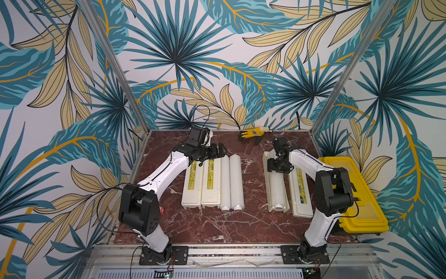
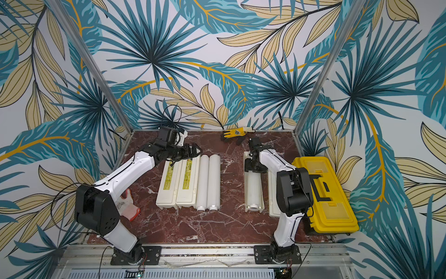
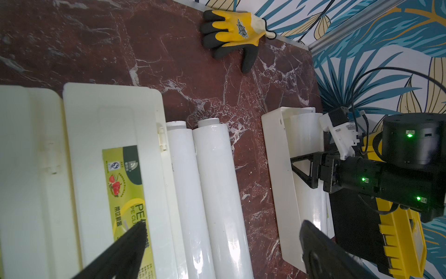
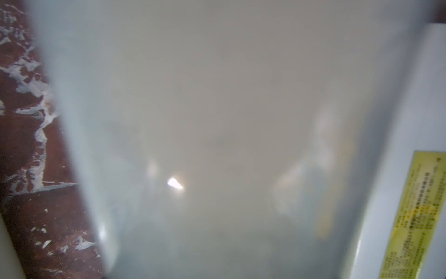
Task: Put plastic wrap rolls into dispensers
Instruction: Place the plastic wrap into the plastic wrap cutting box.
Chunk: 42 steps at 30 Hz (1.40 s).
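The left gripper (image 1: 223,150) has its jaws spread wide and empty above the far ends of two closed dispensers (image 1: 192,186), long cream plastic boxes with yellow-green labels. The right gripper (image 1: 276,167) is down on one roll (image 1: 277,190) in the third, open dispenser (image 1: 267,183); whether it pinches, I cannot tell. Two loose rolls (image 1: 225,181), smooth milky cylinders, lie touching on the marbled table (image 1: 217,227).

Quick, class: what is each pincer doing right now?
Left pincer: open, empty.
Right pincer: at the roll in the open dispenser; grip cannot be told.
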Tool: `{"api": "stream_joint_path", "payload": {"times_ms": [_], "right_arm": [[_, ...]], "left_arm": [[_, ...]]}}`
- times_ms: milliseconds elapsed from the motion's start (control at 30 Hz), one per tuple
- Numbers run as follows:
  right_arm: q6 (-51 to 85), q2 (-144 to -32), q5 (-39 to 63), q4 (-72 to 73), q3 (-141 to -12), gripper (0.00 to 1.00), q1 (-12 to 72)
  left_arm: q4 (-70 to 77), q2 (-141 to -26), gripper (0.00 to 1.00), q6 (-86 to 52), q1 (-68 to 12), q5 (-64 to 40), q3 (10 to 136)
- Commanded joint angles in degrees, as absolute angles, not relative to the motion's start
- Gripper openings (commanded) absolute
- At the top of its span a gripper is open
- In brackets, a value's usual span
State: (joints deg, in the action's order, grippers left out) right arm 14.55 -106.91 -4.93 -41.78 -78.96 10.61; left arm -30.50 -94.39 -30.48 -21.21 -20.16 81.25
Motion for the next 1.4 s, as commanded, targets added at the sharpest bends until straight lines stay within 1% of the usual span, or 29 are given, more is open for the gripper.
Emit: {"api": "stream_joint_path", "payload": {"times_ms": [0, 100, 200, 433, 533, 600, 667, 867, 1100, 1267, 1367], "right_arm": [[16.25, -110.37, 4.25, -40.05, -79.49, 0.26, 13.41], [17.55, -111.87, 5.43, -40.16, -80.39, 0.28, 14.29], [18.36, -112.95, 5.62, -40.44, -80.84, 0.32, 14.91], [17.94, -114.97, 3.66, -43.99, -82.64, 0.49, 15.85], [17.90, -113.89, 0.57, -45.31, -82.99, 0.54, 17.12], [17.93, -113.08, -0.68, -45.14, -82.73, 0.62, 18.05], [18.19, -113.57, -1.48, -45.87, -83.22, 0.66, 18.69], [19.59, -116.77, -1.41, -47.63, -84.64, 0.74, 19.60], [20.69, -117.33, -1.53, -48.71, -85.50, 0.82, 20.47], [20.61, -114.87, -3.19, -52.35, -88.23, 0.89, 20.62], [19.84, -111.83, -5.05, -54.98, -90.26, 0.96, 20.57]], "left_arm": [[-30.36, -93.96, 1.00, -30.76, -20.73, -19.80, 79.89], [-30.44, -93.58, 0.99, -30.85, -20.71, -19.74, 79.42], [-30.38, -93.12, 1.00, -31.03, -20.70, -19.71, 78.77], [-30.39, -93.00, 1.00, -31.46, -20.75, -20.08, 77.84], [-30.39, -92.99, 1.00, -31.59, -20.76, -20.05, 77.70], [-30.40, -93.16, 1.00, -31.59, -20.76, -20.04, 77.79], [-30.40, -93.47, 1.00, -31.55, -20.78, -20.35, 77.98], [-30.37, -93.96, 1.00, -31.47, -20.92, -20.84, 78.44], [-30.37, -93.95, 1.00, -31.38, -20.85, -21.11, 78.19], [-30.33, -94.13, 1.00, -31.20, -20.89, -21.63, 78.40], [-30.34, -94.28, 1.00, -31.12, -20.91, -21.95, 78.57]]}}
